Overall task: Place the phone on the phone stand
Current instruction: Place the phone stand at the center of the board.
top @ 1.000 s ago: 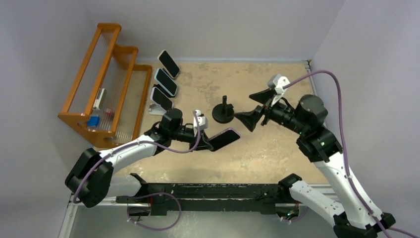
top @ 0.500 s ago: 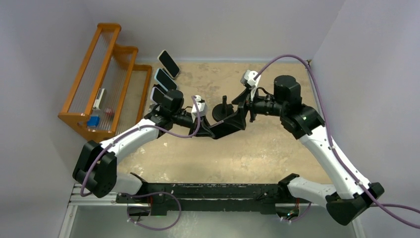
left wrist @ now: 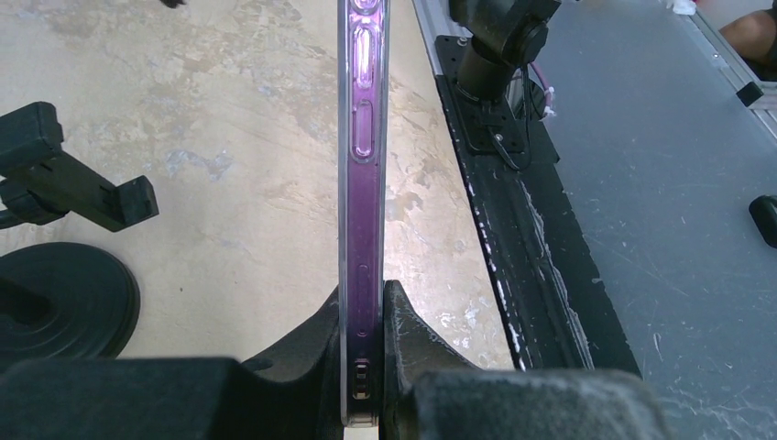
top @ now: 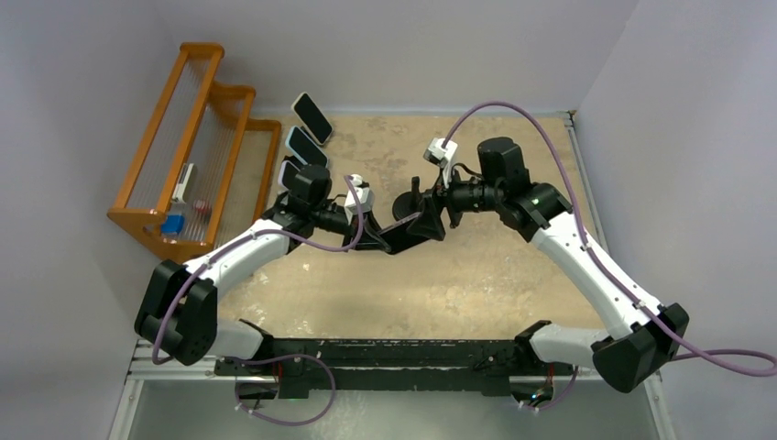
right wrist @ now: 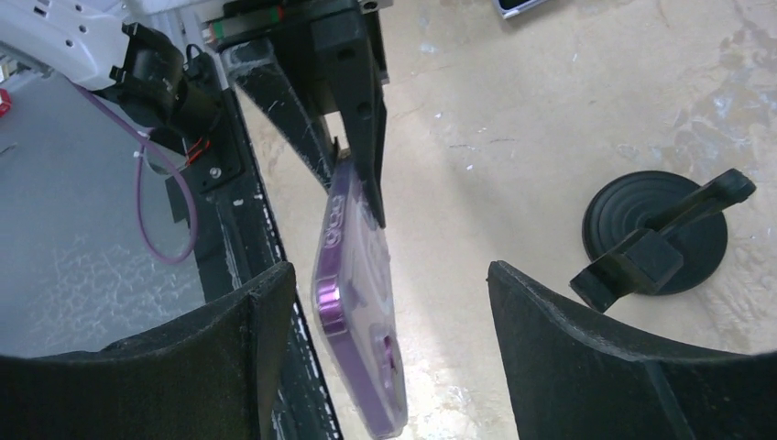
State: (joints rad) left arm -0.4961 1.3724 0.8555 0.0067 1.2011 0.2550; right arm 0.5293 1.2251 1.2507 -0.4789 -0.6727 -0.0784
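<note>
Tan table [top: 513, 275], near its middle: left gripper [left wrist: 364, 307] pinches the purple phone [left wrist: 359, 165] by one end, above the tabletop. Right gripper [right wrist: 389, 280] stands wide, straddling its free end; phone stand [right wrist: 655, 234] just beside.

Grips purple phone [left wrist: 359, 183] edge-on between left gripper [left wrist: 362, 316] fingers at six o'clock, pointing to twelve. Sees black phone stand [left wrist: 73, 302] at nine o'clock, apart.

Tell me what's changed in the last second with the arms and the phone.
The right pincer swung left and now straddles, open, the free end of the phone. The left pincer carried it slightly nearer the phone stand, staying shut on it. Stand and wooden rack haven't moved.
</note>
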